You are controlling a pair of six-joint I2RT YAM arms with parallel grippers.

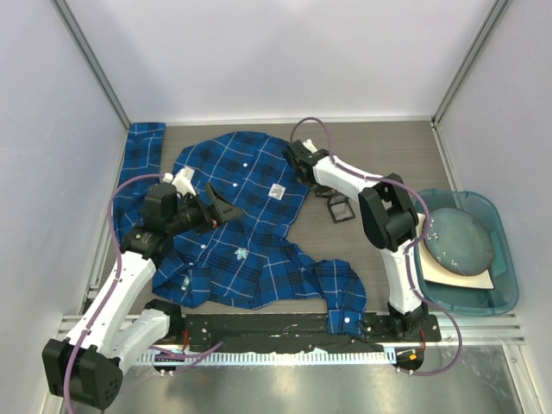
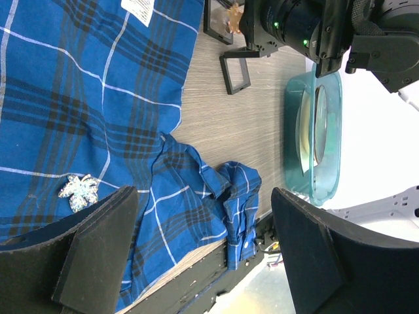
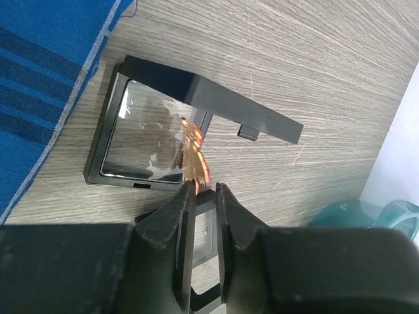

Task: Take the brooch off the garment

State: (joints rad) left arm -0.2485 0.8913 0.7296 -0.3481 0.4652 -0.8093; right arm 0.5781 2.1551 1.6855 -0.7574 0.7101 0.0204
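Blue plaid garment (image 1: 233, 185) spread over the wooden table (image 1: 379, 147); right arm working just off its right edge.
Teal bin (image 1: 509, 285) at far right holds a round grey disc (image 1: 457, 240). Black frames (image 3: 141, 140) lie on bare wood beside the cloth. A silver brooch (image 2: 78, 191) sits on the garment's lower front. Left gripper (image 2: 200, 196) hangs above the cloth, jaws wide apart and empty. Right gripper (image 3: 204, 188) is over the frames, jaws a narrow slit apart. An orange brooch (image 3: 194, 157) touches its left fingertip, possibly loose; the view is too tight to tell.
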